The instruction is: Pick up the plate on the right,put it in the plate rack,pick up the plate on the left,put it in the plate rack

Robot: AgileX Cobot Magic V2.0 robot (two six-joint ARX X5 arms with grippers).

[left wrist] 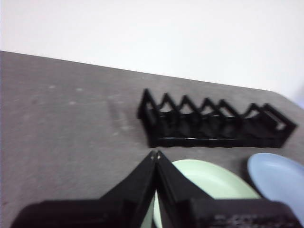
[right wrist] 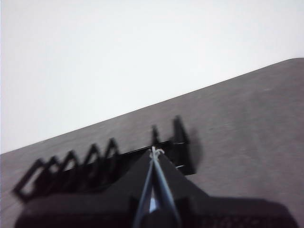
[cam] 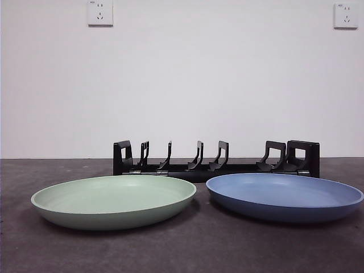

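Note:
A pale green plate (cam: 114, 200) lies flat on the dark table at the left, and a blue plate (cam: 284, 196) lies flat at the right. Behind both stands the long black plate rack (cam: 216, 162) with nothing in its prongs. No arm shows in the front view. My left gripper (left wrist: 155, 154) is shut and held in the air short of the green plate (left wrist: 209, 183), with the rack (left wrist: 213, 123) and blue plate (left wrist: 278, 180) beyond. My right gripper (right wrist: 153, 151) is shut too, in the air before the rack (right wrist: 99, 164); a sliver of blue shows between its jaws.
The dark grey table (cam: 182, 250) runs back to a white wall carrying two power sockets (cam: 100, 12) high up. Bare tabletop lies in front of the plates and to the left of the rack.

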